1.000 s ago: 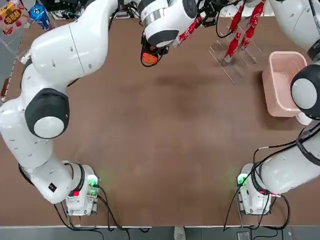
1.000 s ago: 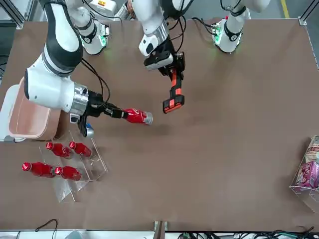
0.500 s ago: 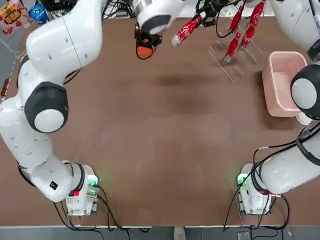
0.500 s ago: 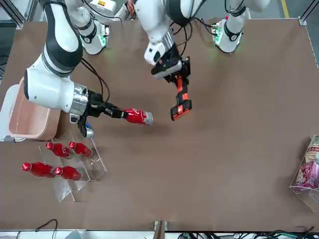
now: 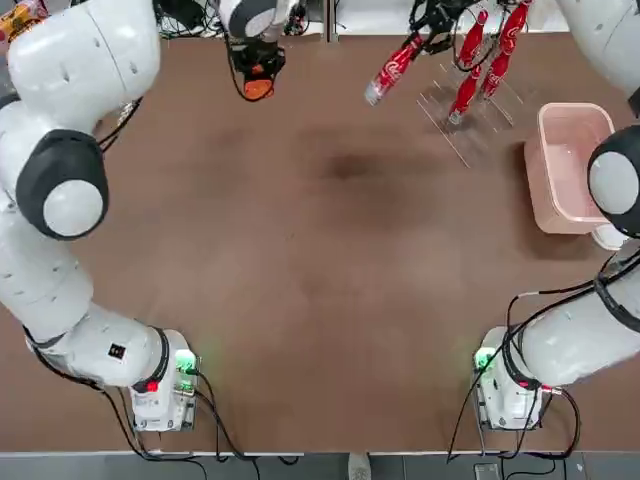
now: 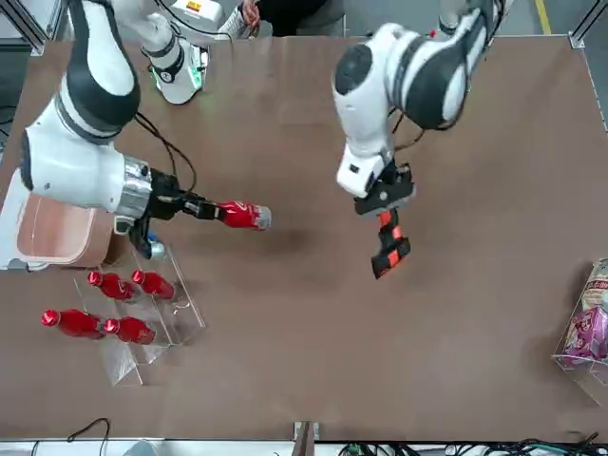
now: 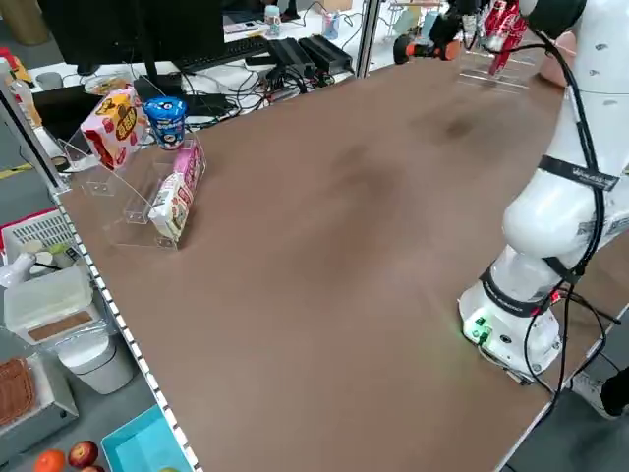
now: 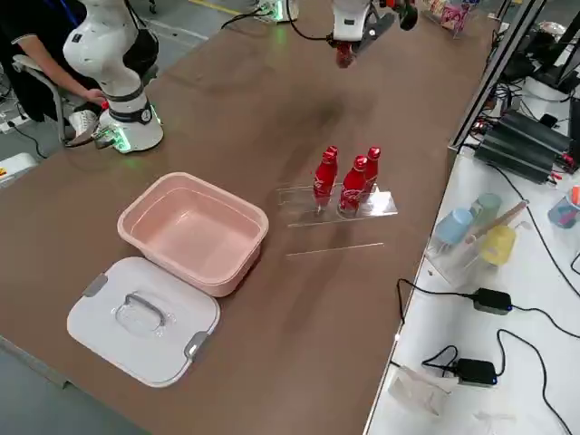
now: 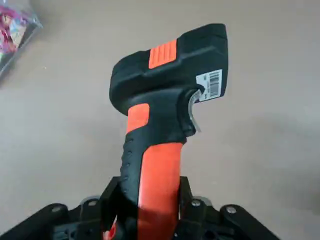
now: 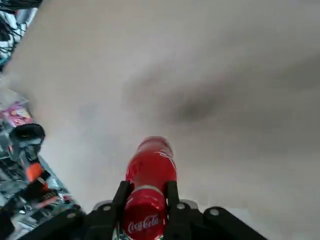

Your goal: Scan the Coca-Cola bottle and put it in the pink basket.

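1. While the left hand (image 9: 152, 212) clenches the handle of a black-and-orange scanner (image 9: 160, 125) above the counter (image 5: 330, 300), the right hand (image 10: 146, 212) grips a red Coca-Cola bottle (image 10: 150, 185).
2. That bottle is held over the counter, near the clear rack (image 8: 367, 206).
3. Four more red bottles (image 6: 72, 324) sit in the rack.
4. The pink basket (image 8: 193, 231) rests on the counter near the rack, with a white lid (image 8: 143, 322) just beside it.
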